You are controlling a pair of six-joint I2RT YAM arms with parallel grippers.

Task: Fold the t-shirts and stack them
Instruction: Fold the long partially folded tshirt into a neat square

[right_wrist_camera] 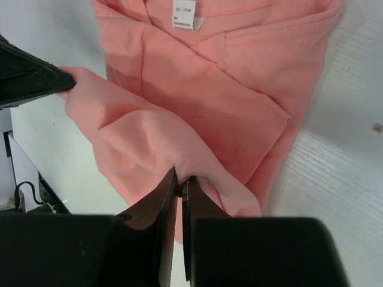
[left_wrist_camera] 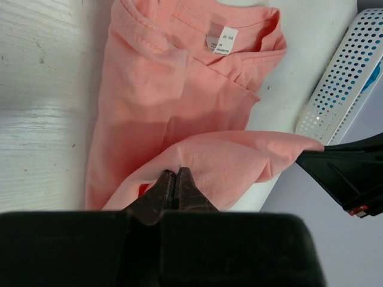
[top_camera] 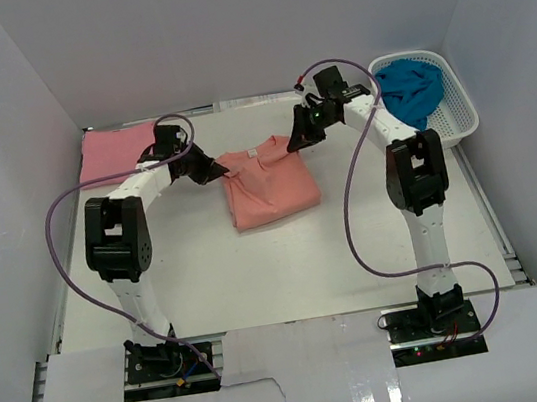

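The salmon-orange t-shirt (top_camera: 268, 186) lies partly folded mid-table, its white neck label (left_wrist_camera: 221, 40) facing up. My left gripper (left_wrist_camera: 176, 173) is shut on a pinched fold at the shirt's far left edge. My right gripper (right_wrist_camera: 179, 179) is shut on the same raised edge at its far right. In the top view the left gripper (top_camera: 222, 171) and right gripper (top_camera: 295, 143) flank the shirt's far end, with the cloth stretched between them. A lighter pink t-shirt (top_camera: 115, 151) lies flat at the back left. A teal-blue t-shirt (top_camera: 412, 89) is bunched in the basket.
A white lattice basket (top_camera: 462, 111) stands at the back right, close to the right arm's elbow. White walls enclose the table on three sides. Purple cables loop out from both arms.
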